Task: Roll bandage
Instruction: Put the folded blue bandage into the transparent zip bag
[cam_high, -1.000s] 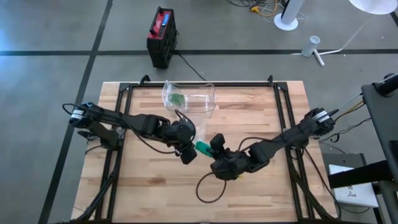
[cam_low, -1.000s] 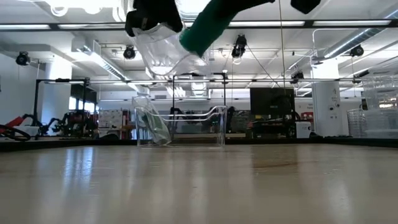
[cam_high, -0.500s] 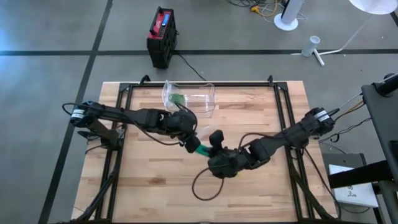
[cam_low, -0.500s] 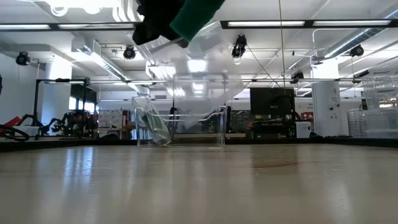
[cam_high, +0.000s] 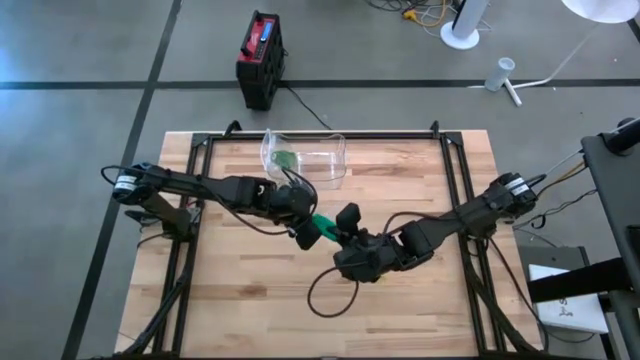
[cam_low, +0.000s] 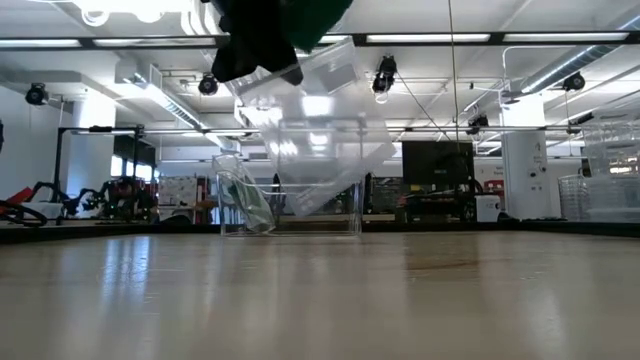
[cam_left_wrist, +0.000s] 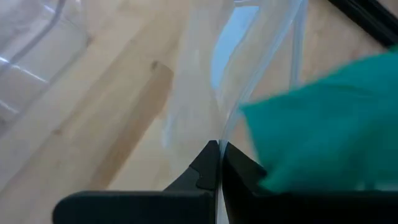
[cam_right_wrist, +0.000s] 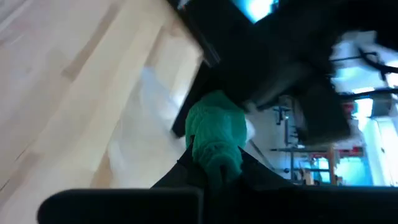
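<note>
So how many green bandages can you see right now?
2: one green bandage held between the left tool and right tool mid-table, another inside the clear bin at the far edge. More may be hidden.

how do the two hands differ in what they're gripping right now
The left hand is shut on a clear plastic sheet, a thin see-through film; the right hand is shut on the green bandage, soft bunched cloth. The left hand reaches in from the table's left, the right from its right. Both are shut and meet mid-table, above the wood.
</note>
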